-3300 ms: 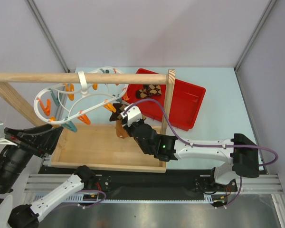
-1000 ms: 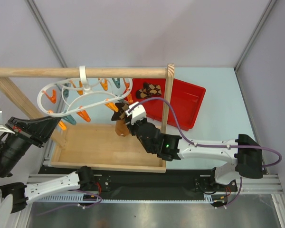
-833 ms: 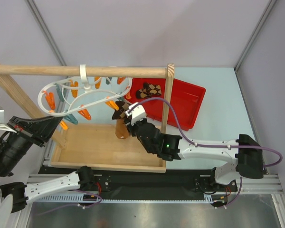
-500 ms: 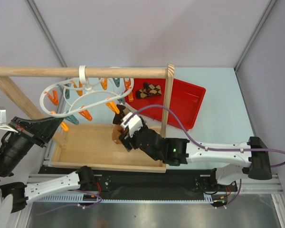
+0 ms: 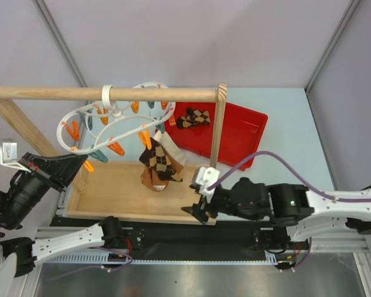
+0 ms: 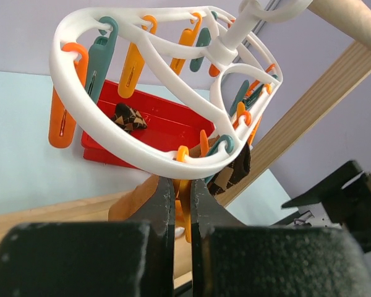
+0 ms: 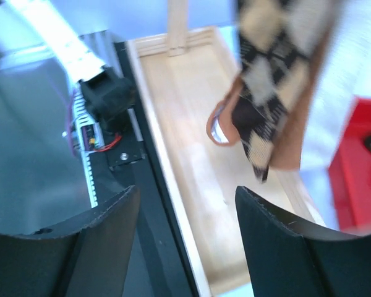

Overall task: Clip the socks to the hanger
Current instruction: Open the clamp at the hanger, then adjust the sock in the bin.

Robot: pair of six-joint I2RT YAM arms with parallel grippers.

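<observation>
The white wavy hanger (image 5: 120, 120) hangs by its hook from the wooden rod (image 5: 49, 94). One argyle sock (image 5: 161, 162) dangles from an orange clip on the ring, over the wooden base; it also shows in the right wrist view as the sock (image 7: 277, 86). A second sock (image 5: 193, 117) lies in the red tray (image 5: 247, 133). My left gripper (image 5: 79, 163) is shut on an orange clip peg (image 6: 187, 207) under the hanger ring (image 6: 142, 158). My right gripper (image 5: 196, 210) stands open and empty at the base's near edge, apart from the hanging sock.
The wooden base board (image 5: 111, 192) lies under the rod frame, with an upright post (image 5: 217, 127) at its right end. The black mounting rail (image 7: 133, 179) runs along the near edge, right below my right gripper (image 7: 185, 204).
My right gripper let go of the sock, opened and drew back to the base's near edge. The sock now hangs free from the clip. The hanger swung slightly right.
</observation>
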